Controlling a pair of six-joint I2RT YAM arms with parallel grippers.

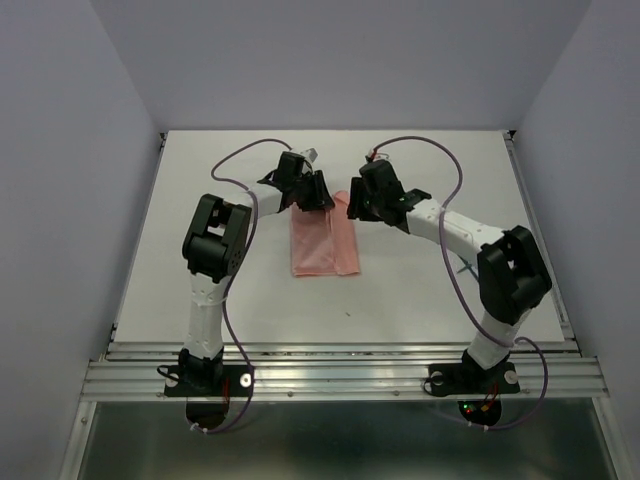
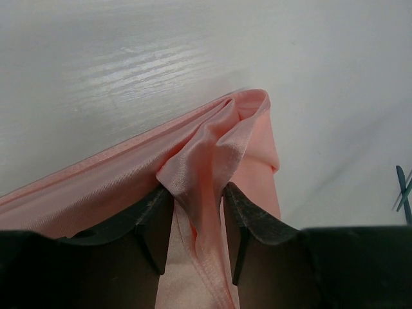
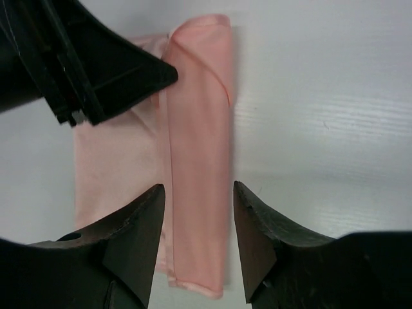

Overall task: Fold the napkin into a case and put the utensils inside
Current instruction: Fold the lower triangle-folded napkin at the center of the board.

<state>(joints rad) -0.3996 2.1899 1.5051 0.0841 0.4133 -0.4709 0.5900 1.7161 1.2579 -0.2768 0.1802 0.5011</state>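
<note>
Left gripper parted around a loose pucker at the far end of the napkin, right gripper open beside it, totally empty. Long axis pointing straight back at the bases.

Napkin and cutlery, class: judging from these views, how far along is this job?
Done: the napkin lies folded into a layered rectangle. In hand: the left claw, jaws apart, straddles a raised ridge of cloth; the right claw hovers open above the fold. Left: fold it narrower, then slip in the cutlery, lying apart on the table.
</note>
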